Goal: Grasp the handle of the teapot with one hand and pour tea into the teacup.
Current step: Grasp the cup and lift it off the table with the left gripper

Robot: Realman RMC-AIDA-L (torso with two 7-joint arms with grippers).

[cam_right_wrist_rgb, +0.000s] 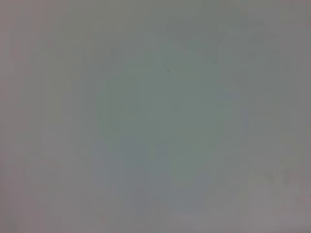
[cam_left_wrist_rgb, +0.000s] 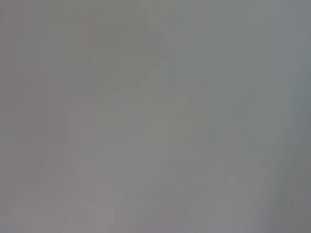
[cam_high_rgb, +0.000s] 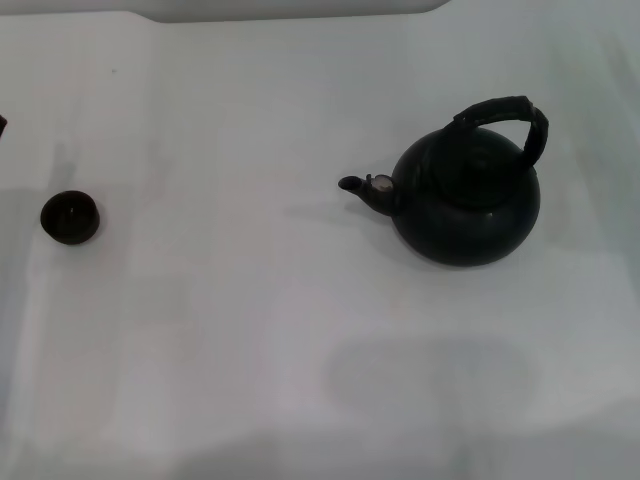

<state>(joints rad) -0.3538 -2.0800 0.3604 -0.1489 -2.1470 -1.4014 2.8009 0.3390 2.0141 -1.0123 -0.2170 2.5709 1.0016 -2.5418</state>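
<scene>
In the head view a round black teapot [cam_high_rgb: 465, 205] stands upright on the white table, right of the middle. Its short spout [cam_high_rgb: 362, 187], with a small silvery cap, points toward the left. The thick black ribbed handle [cam_high_rgb: 505, 118] arches over the pot's top. Far off at the left edge sits the tiny dark teacup [cam_high_rgb: 69, 217], also upright. No tea is visible. Neither hand nor gripper appears in any view; both wrist views hold only plain grey-white surface.
The white table [cam_high_rgb: 250, 330] stretches wide between cup and pot. A faint grey shadow [cam_high_rgb: 430, 375] lies on it in front of the teapot. A small dark sliver [cam_high_rgb: 2, 125] shows at the left border above the cup.
</scene>
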